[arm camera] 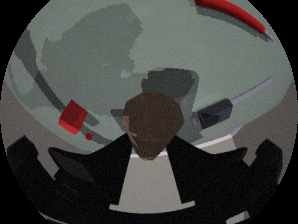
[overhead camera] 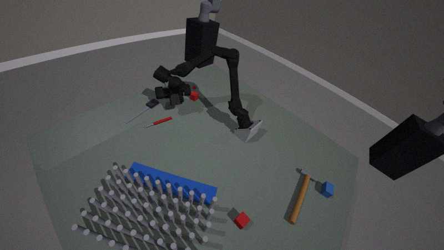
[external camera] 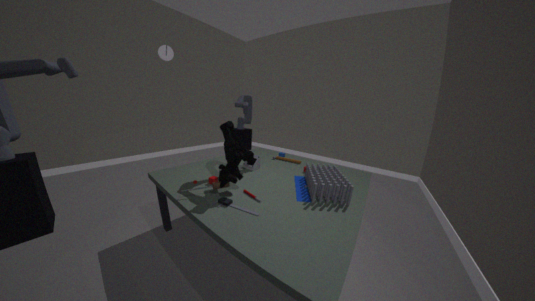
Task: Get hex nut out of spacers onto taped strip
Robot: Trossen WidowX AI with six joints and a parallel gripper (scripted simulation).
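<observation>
My gripper (overhead camera: 176, 100) (external camera: 223, 183) (arm camera: 149, 133) is shut on a brown wooden block-like handle (external camera: 221, 185) (arm camera: 154, 120), held a little above the table beside the red cube; whether a shaft extends from it is unclear. A black-handled tool (overhead camera: 152, 103) (external camera: 225, 201) (arm camera: 215, 114) with a thin grey blade lies near my gripper. A red-handled screwdriver (overhead camera: 162, 120) (external camera: 249, 193) (arm camera: 235, 12) lies beyond it. The metal spacers (overhead camera: 157, 182) (external camera: 323, 191) stand upright in rows behind the blue taped strip (overhead camera: 201, 186) (external camera: 299, 183). The nut is not visible.
A red cube (overhead camera: 193, 95) (external camera: 212, 180) (arm camera: 73, 117) and a small red ball (overhead camera: 193, 87) (external camera: 194, 182) (arm camera: 88, 136) lie close to my gripper. Another red cube (overhead camera: 241, 220) is beside the spacers. A hammer (overhead camera: 299, 199) (external camera: 288, 160) and blue cube (overhead camera: 327, 189) (external camera: 281, 154) lie farther off.
</observation>
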